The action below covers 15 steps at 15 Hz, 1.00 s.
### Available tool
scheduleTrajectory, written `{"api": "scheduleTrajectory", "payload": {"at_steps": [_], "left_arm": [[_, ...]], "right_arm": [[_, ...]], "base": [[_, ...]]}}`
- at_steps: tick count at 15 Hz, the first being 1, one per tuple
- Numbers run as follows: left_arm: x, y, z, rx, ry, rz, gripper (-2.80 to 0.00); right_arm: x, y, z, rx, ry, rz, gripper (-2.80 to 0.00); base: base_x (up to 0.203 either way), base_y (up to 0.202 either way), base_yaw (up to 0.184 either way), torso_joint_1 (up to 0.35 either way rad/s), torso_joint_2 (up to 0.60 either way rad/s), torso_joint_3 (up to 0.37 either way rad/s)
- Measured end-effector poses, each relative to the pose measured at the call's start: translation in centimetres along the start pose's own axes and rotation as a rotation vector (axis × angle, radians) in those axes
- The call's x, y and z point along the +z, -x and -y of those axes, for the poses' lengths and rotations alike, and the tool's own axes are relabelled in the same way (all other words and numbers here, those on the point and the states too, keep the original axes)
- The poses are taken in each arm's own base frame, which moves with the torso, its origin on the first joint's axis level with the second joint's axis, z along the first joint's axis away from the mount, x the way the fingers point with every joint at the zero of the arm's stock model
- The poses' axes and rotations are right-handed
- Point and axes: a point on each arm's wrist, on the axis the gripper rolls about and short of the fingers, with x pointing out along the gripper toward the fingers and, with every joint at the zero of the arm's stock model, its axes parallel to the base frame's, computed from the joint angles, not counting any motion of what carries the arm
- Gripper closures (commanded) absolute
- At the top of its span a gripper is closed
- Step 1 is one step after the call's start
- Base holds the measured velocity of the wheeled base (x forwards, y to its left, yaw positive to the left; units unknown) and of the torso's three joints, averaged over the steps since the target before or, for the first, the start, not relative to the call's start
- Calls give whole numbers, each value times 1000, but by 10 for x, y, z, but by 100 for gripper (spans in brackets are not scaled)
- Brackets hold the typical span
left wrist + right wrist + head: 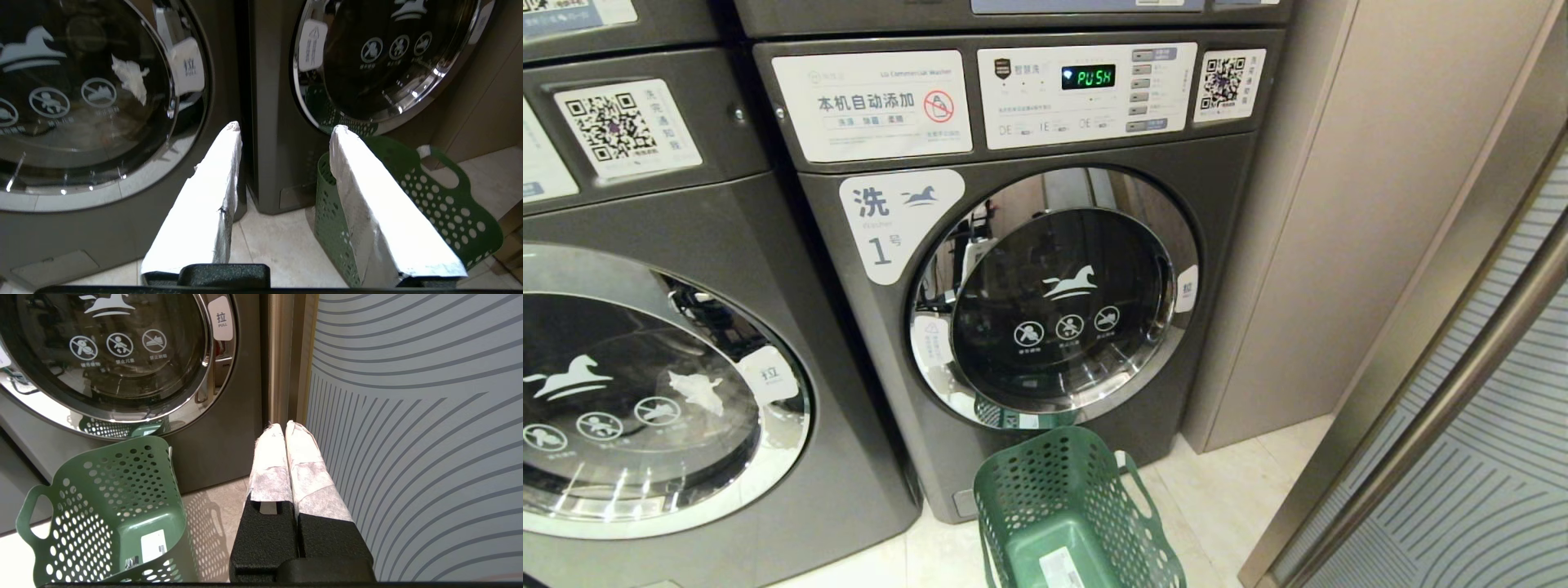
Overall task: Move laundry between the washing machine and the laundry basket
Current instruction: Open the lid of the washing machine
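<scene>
Here, the white-wrapped fingers (204,204) of the left gripper (286,127) are spread, with a clear gap between the tips and nothing held. Seen from the left wrist, they hang low before the dark grey front-loading washing machine marked 1 (866,343), off its lower left corner. The white-wrapped fingers (269,457) of the right gripper (284,425) are pressed together along their whole length, pinching nothing. Seen from the right wrist, they hang to the right of that machine, near its lower right corner. Neither arm appears in the head view.

The green perforated plastic laundry basket (1029,482) stands on the pale tiled floor (1241,490), just in front of the machine and below its round chrome-rimmed glass door (1054,302). The door is closed. A white label (153,545) lies on the basket's bottom. The basket's reflection shows in the lower chrome rim.

Above the door, the machine's green display (1088,77) reads PUSH. A white tab marked PULL (220,318) sits at the door's right edge. Left of the machine stands a second dark grey washer (645,384). On its door glass is a ragged white patch (130,77); whether it is cloth or a sticker cannot be told. Right of the machine rises a beige wall panel (1339,245), then a grey panel with curved lines (408,416).
</scene>
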Motion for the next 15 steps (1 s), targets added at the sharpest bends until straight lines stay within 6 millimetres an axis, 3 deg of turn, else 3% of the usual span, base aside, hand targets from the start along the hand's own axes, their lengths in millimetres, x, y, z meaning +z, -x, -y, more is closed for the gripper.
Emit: {"api": "scheduleTrajectory", "payload": {"at_steps": [4,8,11,15], "left_arm": [[36,12,0,-13,-2,1,-280],[64,-4,-1,-10,0,-98,-280],[75,-37,-3,23,48,-268,-280],[68,-98,-4,67,235,-491,-280]], "right_arm": [[0,0,0,0,0,0,0],[0,0,0,0,0,0,0],[0,0,0,0,0,0,0],[0,0,0,0,0,0,0]], "base": [[0,0,0,0,0,0],[0,0,0,0,0,0],[0,0,0,0,0,0],[0,0,0,0,0,0]]}}
